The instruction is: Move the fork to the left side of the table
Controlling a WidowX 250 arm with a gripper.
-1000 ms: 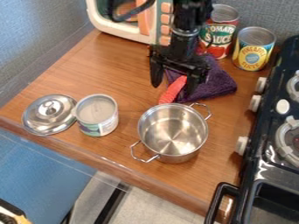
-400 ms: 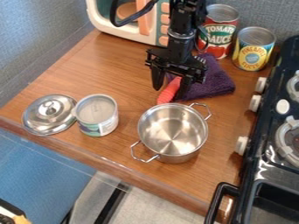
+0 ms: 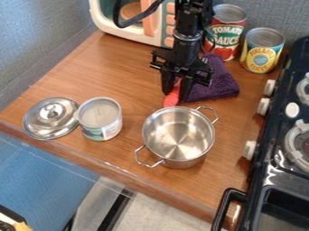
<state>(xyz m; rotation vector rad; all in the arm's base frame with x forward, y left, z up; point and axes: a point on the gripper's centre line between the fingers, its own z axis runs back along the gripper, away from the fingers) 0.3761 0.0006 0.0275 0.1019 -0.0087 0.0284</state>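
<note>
The black two-finger gripper (image 3: 175, 95) hung behind the shiny steel pot (image 3: 192, 159), its two fingers clamped on the red ridged handle of the fork (image 3: 172, 99); the fork lay at the near left edge of the folded purple cloth (image 3: 219, 84), its handle end pointing down towards the pot's rim and very near it, and it was still to be taken to the left side of the brown wooden tabletop (image 3: 111, 74); the likeliest trouble was the cloth, since a fingertip set so close to it might have pinched a fold along with the handle and dragged the whole cloth leftwards; the pot came next, for a sideways move begun before a lift could have knocked the handle end against the rim or shoved the pot; a shallow hold on a rounded handle might also have let the fork twist or slip out as its weight came up; on the left, the round metal lid with a knob (image 3: 52, 118) and the closed silver can (image 3: 100, 118) stood side by side near the front edge, so a low path or a release too far forward could have bumped the can or dropped the fork on the lid; a straight lift, then a set-down behind those two, seemed the safer course
</note>
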